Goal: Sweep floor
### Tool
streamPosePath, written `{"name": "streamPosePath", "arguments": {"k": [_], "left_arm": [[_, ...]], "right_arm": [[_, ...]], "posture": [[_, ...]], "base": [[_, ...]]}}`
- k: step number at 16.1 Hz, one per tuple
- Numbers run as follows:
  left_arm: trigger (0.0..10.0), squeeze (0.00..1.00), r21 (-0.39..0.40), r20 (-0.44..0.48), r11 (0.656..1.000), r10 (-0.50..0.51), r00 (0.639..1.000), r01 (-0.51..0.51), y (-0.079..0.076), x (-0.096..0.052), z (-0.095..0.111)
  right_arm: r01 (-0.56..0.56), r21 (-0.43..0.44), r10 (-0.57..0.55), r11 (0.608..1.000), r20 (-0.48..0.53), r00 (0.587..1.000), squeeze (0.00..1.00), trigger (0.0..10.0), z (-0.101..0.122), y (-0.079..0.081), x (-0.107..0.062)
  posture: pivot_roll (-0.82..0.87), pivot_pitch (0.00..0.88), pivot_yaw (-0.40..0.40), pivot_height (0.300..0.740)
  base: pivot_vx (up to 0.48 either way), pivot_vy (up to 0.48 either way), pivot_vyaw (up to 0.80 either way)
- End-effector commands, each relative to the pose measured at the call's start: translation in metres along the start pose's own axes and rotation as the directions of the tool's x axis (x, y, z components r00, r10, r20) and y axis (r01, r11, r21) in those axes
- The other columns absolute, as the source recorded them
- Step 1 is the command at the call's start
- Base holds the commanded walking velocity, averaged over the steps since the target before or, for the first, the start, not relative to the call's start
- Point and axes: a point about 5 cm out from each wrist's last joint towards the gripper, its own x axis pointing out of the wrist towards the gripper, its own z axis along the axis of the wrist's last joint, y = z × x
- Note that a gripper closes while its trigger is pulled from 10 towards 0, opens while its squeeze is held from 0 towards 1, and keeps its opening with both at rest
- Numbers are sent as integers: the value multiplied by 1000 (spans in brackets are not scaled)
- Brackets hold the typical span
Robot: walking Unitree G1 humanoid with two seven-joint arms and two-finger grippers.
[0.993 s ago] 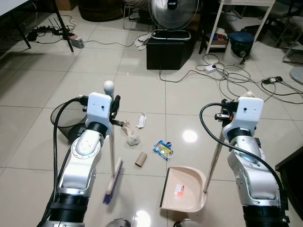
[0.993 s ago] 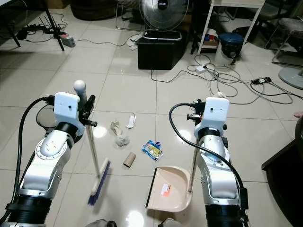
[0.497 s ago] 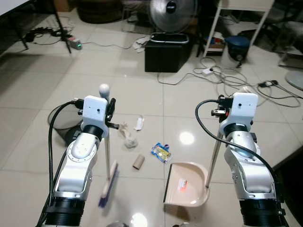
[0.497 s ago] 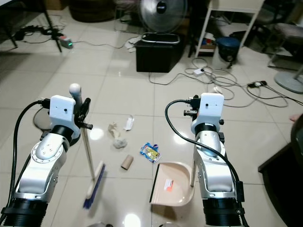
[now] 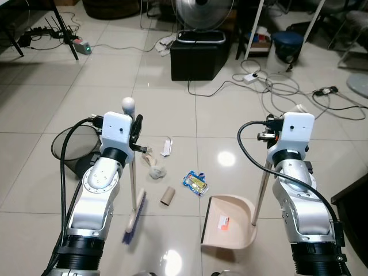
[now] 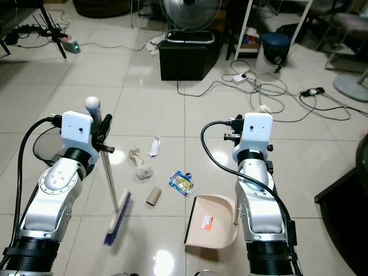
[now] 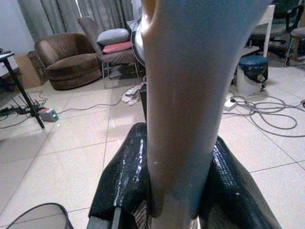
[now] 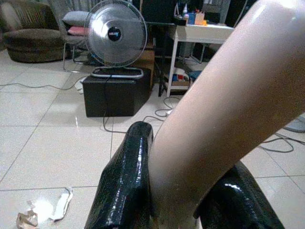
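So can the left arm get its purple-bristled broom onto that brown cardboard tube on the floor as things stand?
Probably yes: the purple-bristled broom, gripped by the left gripper, sits beside the brown cardboard tube, with bare tile between them.

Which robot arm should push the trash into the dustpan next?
The left. Its gripper holds the broom, whose bristles sit on the floor beside the cardboard tube, crumpled paper and wrapper. The right gripper is busy holding the dustpan just past the litter.
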Motion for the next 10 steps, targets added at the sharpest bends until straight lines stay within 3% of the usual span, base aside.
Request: {"name": "streamPosePath", "arguments": {"k": [1,4,10], "left_arm": [[10000,0,18,17,1000,-11,1000,10,0,2,3],[10000,0,20,21,1000,-11,1000,10,0,3,5],[10000,0,4,19,999,-34,999,34,-6,4,3]], "right_arm": [[16,13,-17,1000,38,999,0,10000,6,-2,0],[35,16,-35,999,37,999,0,10000,4,-3,1],[61,48,-61,997,10,998,0,10000,1,-8,-2]], "posture": [[-126,90,26,740],[-111,88,22,740],[-124,111,30,740]], "base": [[390,0,800],[394,0,752],[394,0,0]]}}
